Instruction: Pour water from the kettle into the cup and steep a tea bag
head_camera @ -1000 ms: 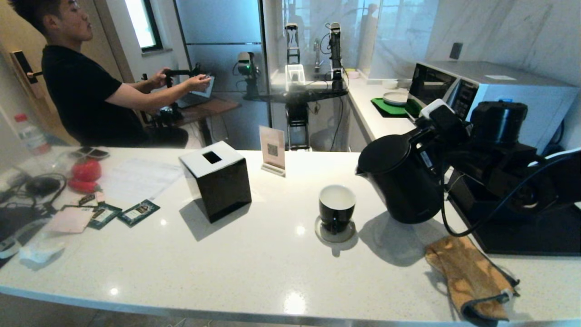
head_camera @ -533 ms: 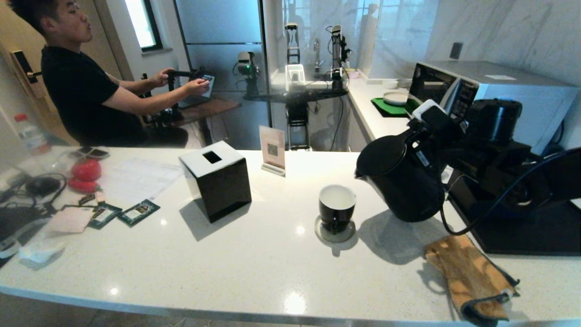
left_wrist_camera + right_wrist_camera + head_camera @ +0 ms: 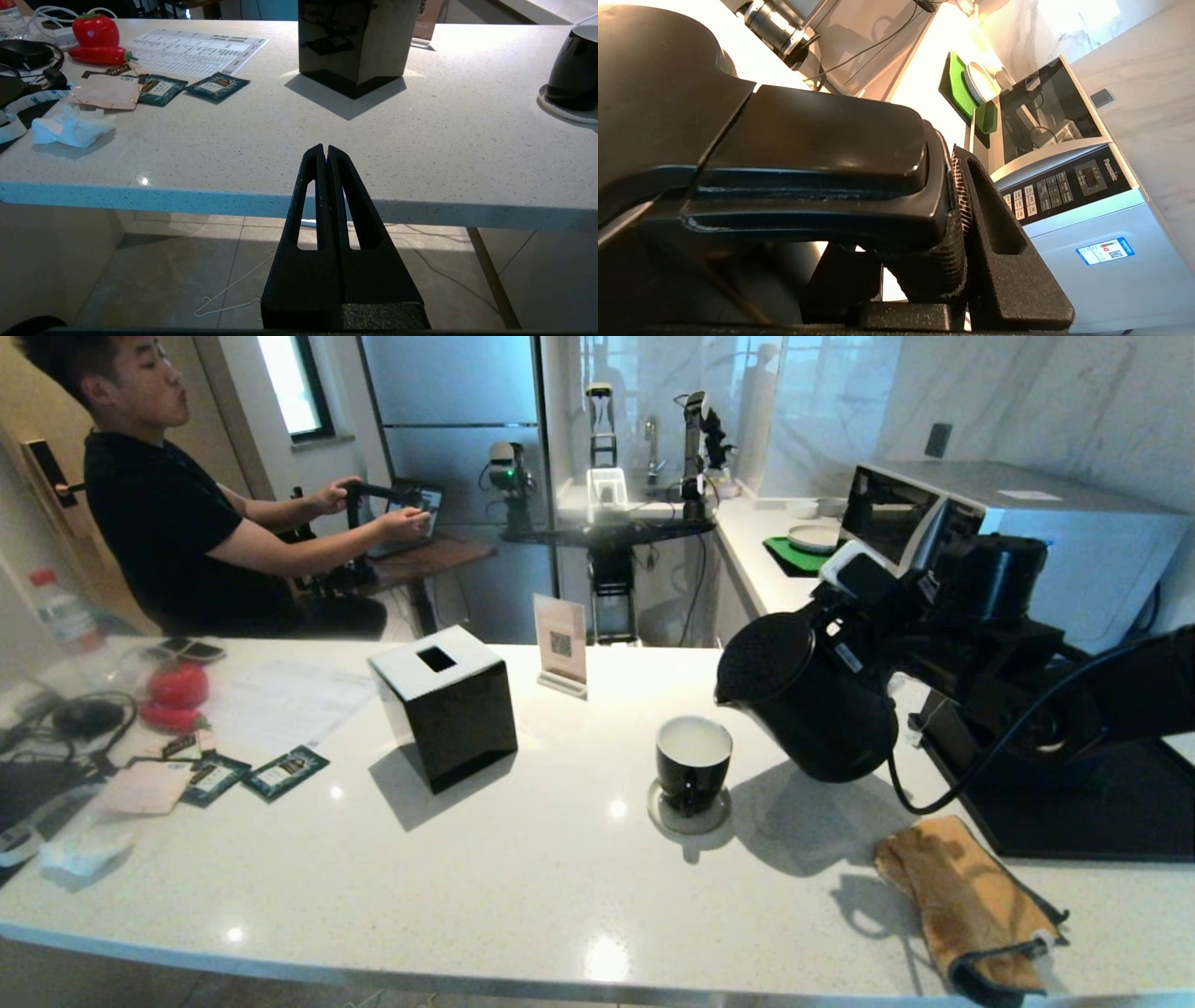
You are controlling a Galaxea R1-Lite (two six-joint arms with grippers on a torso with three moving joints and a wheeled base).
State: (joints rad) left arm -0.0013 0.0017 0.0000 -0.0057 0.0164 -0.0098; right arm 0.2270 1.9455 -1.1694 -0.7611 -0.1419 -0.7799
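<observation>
The matte black kettle (image 3: 812,709) hangs in the air just right of the cup, tipped with its spout towards the cup's rim. My right gripper (image 3: 866,614) is shut on the kettle's loop handle (image 3: 817,154), which fills the right wrist view between the fingers (image 3: 994,219). The glossy black cup (image 3: 693,761) stands on a round grey coaster (image 3: 689,819) at mid-counter, its white inside showing. No water shows at the spout. The tea bag sachets lie at far left. My left gripper (image 3: 325,148) is parked below the counter's front edge, shut and empty; the cup (image 3: 574,70) lies far to its right.
A black cube tissue box (image 3: 448,705) and a small sign stand (image 3: 561,644) sit left of the cup. Green sachets (image 3: 285,772), papers and red items (image 3: 177,691) lie at far left. A brown cloth (image 3: 966,896), black tray (image 3: 1074,812) and microwave (image 3: 1008,523) are right. A person (image 3: 159,504) sits behind.
My right arm has carried the kettle left towards the cup and tipped it further, spout lower. The cup and left arm have stayed put.
</observation>
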